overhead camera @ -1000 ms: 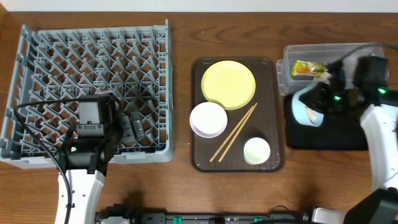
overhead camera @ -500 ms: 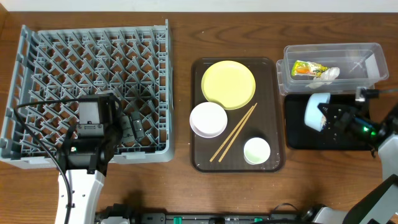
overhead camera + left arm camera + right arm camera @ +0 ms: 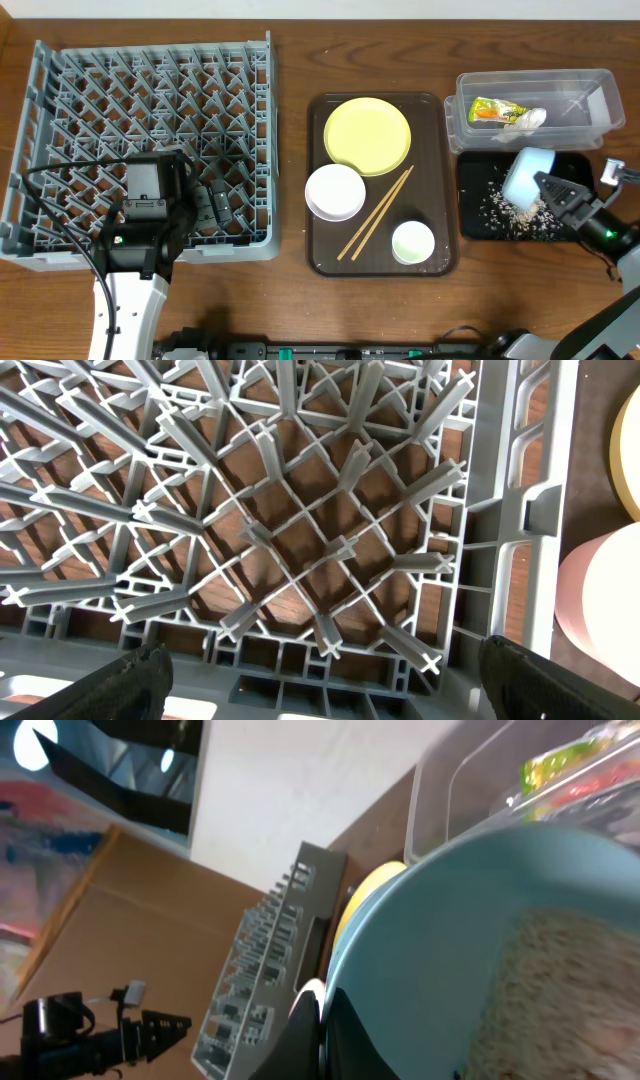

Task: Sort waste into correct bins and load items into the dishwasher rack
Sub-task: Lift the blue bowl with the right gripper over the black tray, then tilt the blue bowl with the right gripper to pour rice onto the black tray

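Wooden table [image 3: 290, 60] bears the dishwasher rack [image 3: 150, 100] and a serving tray [image 3: 440, 180].

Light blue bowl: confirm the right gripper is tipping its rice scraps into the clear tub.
Wrong bin. The right gripper tips the light blue bowl over the black tray, where rice scraps lie, not into the clear tub. The overhead view shows it.

Rack [image 3: 150, 100] left, serving tray [image 3: 435, 190] middle, tub [image 3: 590, 100] behind bin [image 3: 472, 170], perhaps touching
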